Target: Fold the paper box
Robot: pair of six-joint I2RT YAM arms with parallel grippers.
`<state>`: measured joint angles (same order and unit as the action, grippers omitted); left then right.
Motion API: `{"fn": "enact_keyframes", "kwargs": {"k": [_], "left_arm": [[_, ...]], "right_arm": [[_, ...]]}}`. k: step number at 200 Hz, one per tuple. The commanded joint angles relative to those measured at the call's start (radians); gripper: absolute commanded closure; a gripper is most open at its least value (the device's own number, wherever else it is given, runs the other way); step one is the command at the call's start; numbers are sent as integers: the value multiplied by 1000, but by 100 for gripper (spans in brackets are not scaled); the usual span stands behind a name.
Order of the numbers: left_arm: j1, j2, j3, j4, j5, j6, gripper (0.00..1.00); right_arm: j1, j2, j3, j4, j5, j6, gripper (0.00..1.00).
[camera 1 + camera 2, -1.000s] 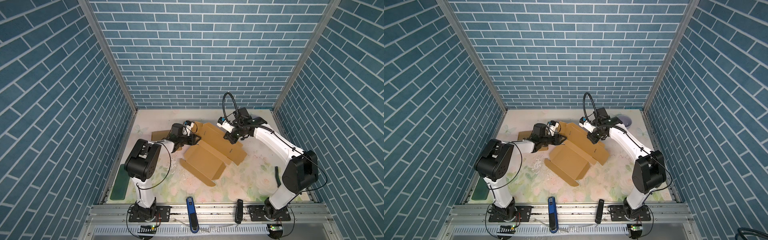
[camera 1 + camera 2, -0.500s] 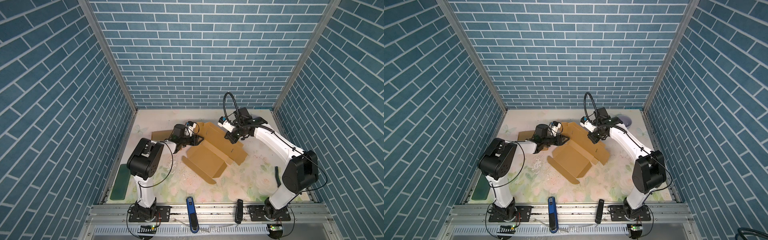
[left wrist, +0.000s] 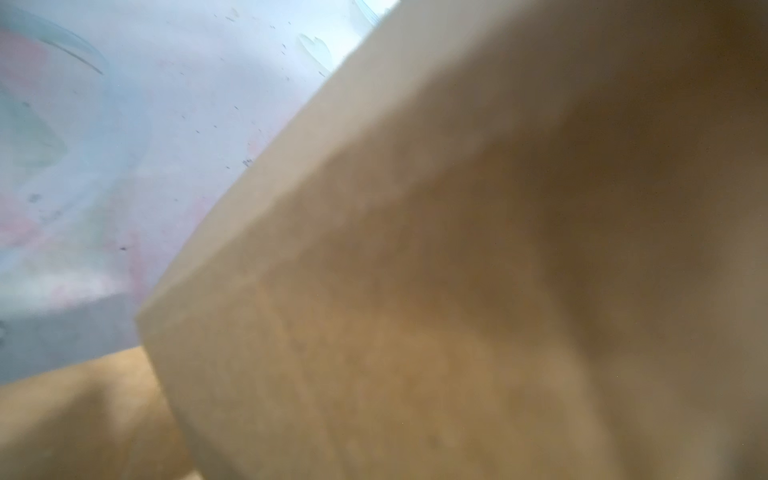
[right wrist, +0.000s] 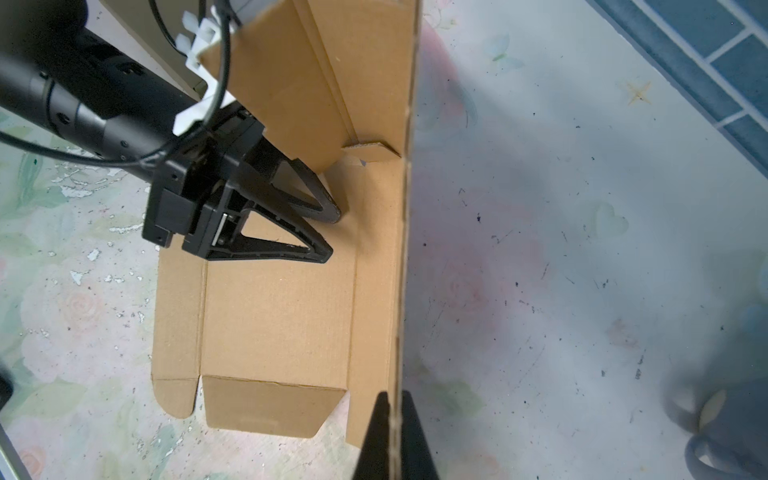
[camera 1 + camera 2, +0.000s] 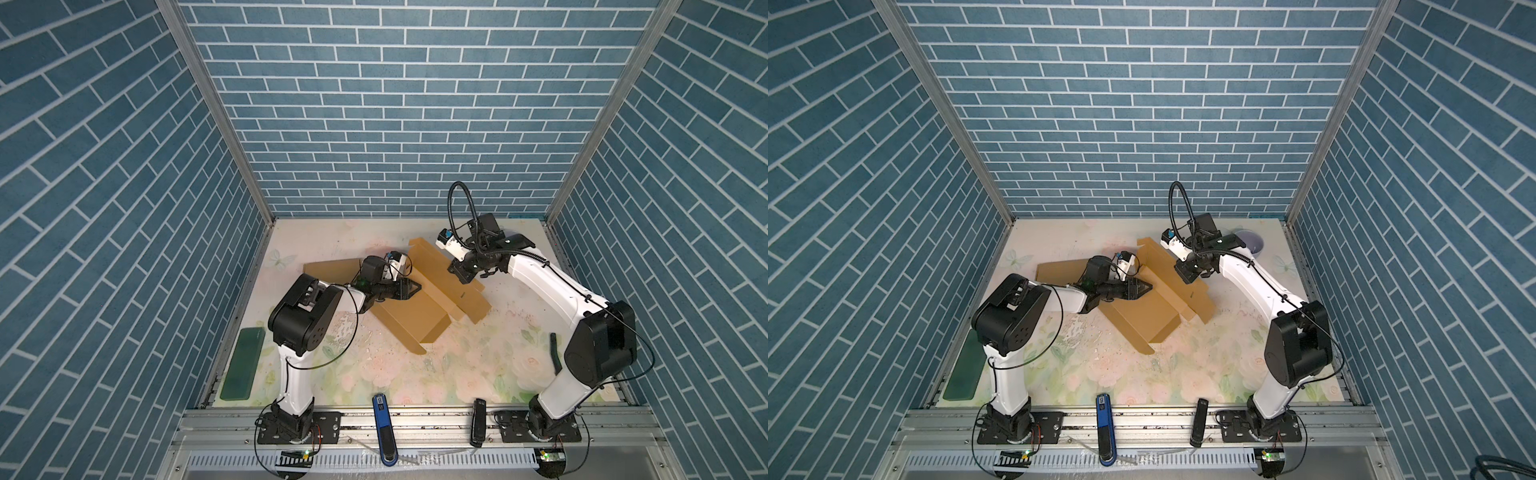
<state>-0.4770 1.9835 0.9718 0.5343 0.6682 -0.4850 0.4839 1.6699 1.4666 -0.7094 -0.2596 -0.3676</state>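
The paper box [image 5: 419, 320] [image 5: 1142, 316] is brown cardboard, half unfolded in the middle of the table. Its base panel [image 4: 274, 316] lies flat and one long wall stands upright. My right gripper [image 4: 395, 415] [image 5: 460, 277] is shut on the top edge of that upright wall. My left gripper [image 4: 332, 235] [image 5: 417, 286] [image 5: 1149, 286] lies low on the base panel, beside a raised side flap [image 4: 291, 83]. It is open, with nothing between its fingers. Blurred cardboard [image 3: 415, 291] fills the left wrist view and hides the jaws there.
A flat cardboard panel [image 5: 332, 270] lies behind the left arm. A green pad [image 5: 243, 363] lies along the left edge. A blue tool [image 5: 382, 419] and a black tool [image 5: 478, 424] sit at the front rail. A dark curved piece [image 5: 554, 353] lies at the right, a pale bowl [image 5: 1250, 243] at the back right.
My left gripper has slid to the right, further onto the box's base panel. The right gripper has kept its hold on the wall and barely moved.
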Motion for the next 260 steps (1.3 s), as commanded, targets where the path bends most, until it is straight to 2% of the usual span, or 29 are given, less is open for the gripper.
{"fn": "enact_keyframes", "kwargs": {"k": [1,50,84,103,132,170,211,260], "left_arm": [[3,-92,-9,-36,-21,14,49],[68,-347,-23,-322,-34,151,45],[140,-435,-8,-509,-60,280,41],[170,-425,20,-568,-84,342,40],[185,-372,73,-556,-87,388,39],[183,-274,142,-499,-52,416,39],[178,-206,224,-490,-84,461,39],[147,-124,307,-499,-34,488,42]], "right_arm": [[9,1,-2,-21,12,-57,100],[9,13,-11,-52,45,-95,100],[8,1,-28,-37,39,-102,100],[9,-2,-32,-34,31,-114,100],[10,1,-28,-43,32,-122,100],[9,3,-28,-42,27,-123,100],[9,3,-26,-39,23,-123,100],[9,11,-16,-41,19,-123,100]]}}
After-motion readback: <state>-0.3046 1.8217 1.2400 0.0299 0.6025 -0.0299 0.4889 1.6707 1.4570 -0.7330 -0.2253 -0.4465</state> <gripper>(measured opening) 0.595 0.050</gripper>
